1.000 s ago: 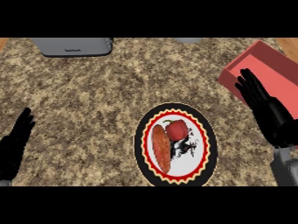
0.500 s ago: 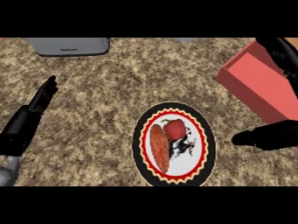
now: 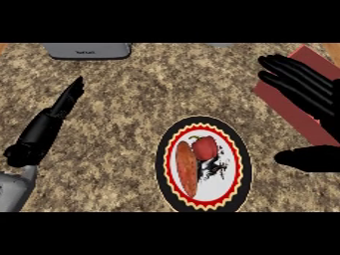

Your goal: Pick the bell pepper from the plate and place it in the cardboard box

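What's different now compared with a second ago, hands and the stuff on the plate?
The right hand opened wide and swung over the red cardboard box. The left hand stretched forward over the counter. Nothing grasped. Red bell pepper and black-rimmed plate unmoved.

Setting: kitchen. Speckled granite counter [image 3: 143, 99] with wooden edging; a plate [image 3: 235, 172] carries food. Grey appliance [image 3: 88, 50] at far edge.

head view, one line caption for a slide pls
Open right hand beside the plate holding the bell pepper; left hand open.
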### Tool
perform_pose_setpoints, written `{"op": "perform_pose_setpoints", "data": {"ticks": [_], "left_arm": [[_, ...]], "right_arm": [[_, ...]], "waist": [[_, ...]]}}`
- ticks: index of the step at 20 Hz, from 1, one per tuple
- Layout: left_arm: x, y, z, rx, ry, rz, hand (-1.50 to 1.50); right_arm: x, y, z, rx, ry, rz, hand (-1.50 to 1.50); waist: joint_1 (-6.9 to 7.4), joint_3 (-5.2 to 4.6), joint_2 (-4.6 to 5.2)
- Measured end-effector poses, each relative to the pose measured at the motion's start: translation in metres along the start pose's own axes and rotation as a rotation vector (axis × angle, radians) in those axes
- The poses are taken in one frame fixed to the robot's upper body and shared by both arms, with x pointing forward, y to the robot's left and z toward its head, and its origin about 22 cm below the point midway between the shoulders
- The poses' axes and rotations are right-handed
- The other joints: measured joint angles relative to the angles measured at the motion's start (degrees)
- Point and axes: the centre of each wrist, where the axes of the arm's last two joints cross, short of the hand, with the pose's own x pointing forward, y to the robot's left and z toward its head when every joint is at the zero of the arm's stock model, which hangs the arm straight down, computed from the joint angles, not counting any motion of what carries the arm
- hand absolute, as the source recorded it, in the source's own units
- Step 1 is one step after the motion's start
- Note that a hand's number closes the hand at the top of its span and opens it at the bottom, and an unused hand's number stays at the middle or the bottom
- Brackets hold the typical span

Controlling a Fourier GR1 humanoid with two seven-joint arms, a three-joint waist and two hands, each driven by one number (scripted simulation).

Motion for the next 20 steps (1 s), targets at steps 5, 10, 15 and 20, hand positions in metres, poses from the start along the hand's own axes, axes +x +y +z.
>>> {"op": "perform_pose_setpoints", "data": {"ticks": [5, 10, 15, 20], "left_arm": [[0.000, -0.005, -0.004, -0.015, -0.011, 0.000, 0.00], [0.009, 0.000, -0.009, -0.022, -0.014, -0.003, 0.00], [0.005, 0.001, -0.009, -0.023, -0.009, -0.005, 0.00], [0.001, -0.002, -0.006, -0.019, -0.010, 0.001, 0.00]], "right_arm": [[0.024, 0.008, -0.010, 0.205, 0.032, 0.178, -1.50], [0.058, 0.028, -0.024, 0.398, 0.081, 0.315, -1.50], [0.100, 0.060, -0.035, 0.520, 0.128, 0.434, -1.50], [0.131, 0.095, -0.047, 0.594, 0.202, 0.508, -1.50]], "waist": [[0.26, -0.08, -0.12], [0.66, -0.11, -0.23], [0.59, -0.13, -0.29], [0.46, -0.08, -0.22]]}}
